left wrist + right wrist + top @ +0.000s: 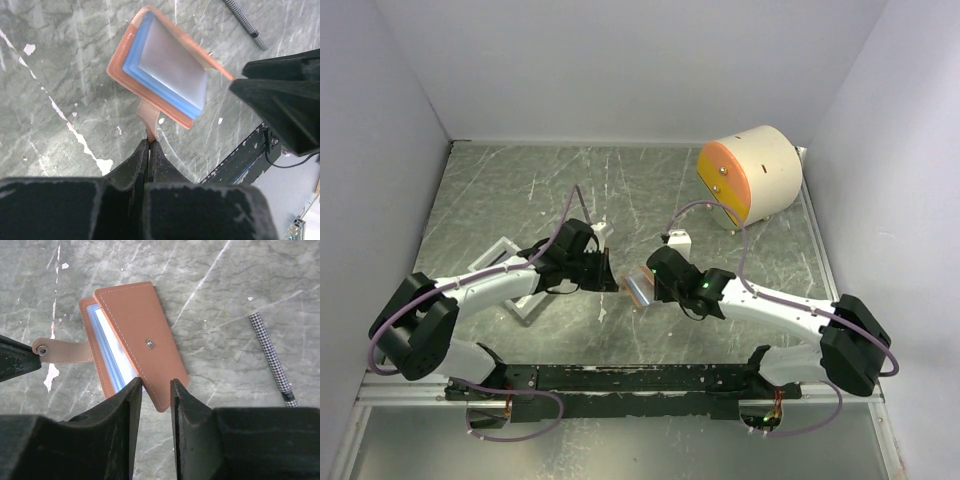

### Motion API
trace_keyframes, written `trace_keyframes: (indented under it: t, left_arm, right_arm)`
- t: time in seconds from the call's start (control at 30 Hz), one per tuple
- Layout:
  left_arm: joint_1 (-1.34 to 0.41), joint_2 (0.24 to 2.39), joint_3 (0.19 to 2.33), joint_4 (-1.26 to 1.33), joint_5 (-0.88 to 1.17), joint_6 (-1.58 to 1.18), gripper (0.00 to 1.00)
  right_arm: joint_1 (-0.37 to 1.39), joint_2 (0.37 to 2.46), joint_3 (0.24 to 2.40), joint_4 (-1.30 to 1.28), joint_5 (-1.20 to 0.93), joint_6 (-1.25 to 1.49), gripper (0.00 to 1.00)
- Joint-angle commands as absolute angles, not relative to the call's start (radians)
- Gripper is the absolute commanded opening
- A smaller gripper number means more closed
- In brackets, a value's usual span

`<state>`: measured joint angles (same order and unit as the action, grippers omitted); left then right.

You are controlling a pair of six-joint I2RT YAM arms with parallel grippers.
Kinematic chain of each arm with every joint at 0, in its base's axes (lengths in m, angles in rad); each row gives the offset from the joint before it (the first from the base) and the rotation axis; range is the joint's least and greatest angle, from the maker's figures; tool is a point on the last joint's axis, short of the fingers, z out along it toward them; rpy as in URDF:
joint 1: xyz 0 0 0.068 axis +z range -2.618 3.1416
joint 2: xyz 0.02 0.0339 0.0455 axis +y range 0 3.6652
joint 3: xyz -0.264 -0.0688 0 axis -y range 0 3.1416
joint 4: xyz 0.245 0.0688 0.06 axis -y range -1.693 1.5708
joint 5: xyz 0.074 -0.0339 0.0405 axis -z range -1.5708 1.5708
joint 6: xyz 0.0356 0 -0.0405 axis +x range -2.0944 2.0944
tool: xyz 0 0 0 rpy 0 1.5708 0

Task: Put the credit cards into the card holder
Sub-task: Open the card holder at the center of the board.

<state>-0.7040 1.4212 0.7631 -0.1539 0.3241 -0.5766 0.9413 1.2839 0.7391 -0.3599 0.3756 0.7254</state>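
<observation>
The salmon card holder (pixel 638 285) hangs just above the table between my two grippers, its cover partly open. Light blue and white credit cards (pixel 172 70) sit in its pockets, and their edges (pixel 107 347) show under the cover (pixel 140 335). My left gripper (pixel 150 141) is shut on the holder's strap (pixel 148 117), whose snap end (pixel 42 350) lies at its fingertips. The right gripper (pixel 156 382) stands with its jaws a little apart. The cover's lower corner lies between them, and no firm clamp shows. Both grippers meet at mid-table, left (pixel 610 272) and right (pixel 655 283).
A big cream cylinder with an orange face (pixel 750 175) stands at the back right. A white rectangular tray (pixel 525 300) lies partly under the left arm. A thin black-and-white checked rod (pixel 272 357) lies on the marbled table to the right of the holder. Walls close in both sides.
</observation>
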Motion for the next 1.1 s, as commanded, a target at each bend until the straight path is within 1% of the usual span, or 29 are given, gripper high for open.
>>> trace_keyframes:
  t: [0.0, 0.23, 0.3, 0.47, 0.53, 0.6, 0.63, 0.8, 0.93, 1.07]
  left_arm:
    - [-0.708, 1.403, 0.741, -0.184, 0.286, -0.554, 0.07]
    - [-0.708, 1.399, 0.727, -0.208, 0.262, -0.541, 0.07]
    - [-0.709, 1.39, 0.729, -0.23, 0.243, -0.538, 0.07]
    - [-0.708, 1.364, 0.735, -0.279, 0.2, -0.527, 0.08]
    - [-0.707, 1.37, 0.736, -0.284, 0.204, -0.526, 0.08]
    - [-0.708, 1.378, 0.736, -0.278, 0.217, -0.523, 0.07]
    - [-0.709, 1.381, 0.736, -0.274, 0.225, -0.524, 0.08]
    - [-0.708, 1.377, 0.74, -0.254, 0.27, -0.53, 0.08]
    - [-0.708, 1.364, 0.749, -0.251, 0.276, -0.533, 0.07]
    - [-0.708, 1.362, 0.759, -0.256, 0.278, -0.534, 0.07]
  right_arm:
    - [0.942, 1.244, 0.758, -0.445, 0.437, 0.733, 0.25]
    - [0.943, 1.19, 0.749, -0.528, 0.434, 0.749, 0.04]
    - [0.943, 1.156, 0.742, -0.555, 0.409, 0.764, 0.03]
    - [0.942, 1.068, 0.64, -0.526, 0.302, 0.821, 0.04]
    - [0.942, 1.065, 0.603, -0.519, 0.284, 0.844, 0.08]
    - [0.942, 1.074, 0.596, -0.536, 0.286, 0.866, 0.17]
    - [0.941, 1.079, 0.602, -0.553, 0.293, 0.873, 0.2]
    - [0.942, 1.061, 0.711, -0.65, 0.334, 0.879, 0.36]
    - [0.944, 1.032, 0.79, -0.661, 0.312, 0.875, 0.45]
    - [0.943, 1.023, 0.816, -0.577, 0.258, 0.856, 0.5]
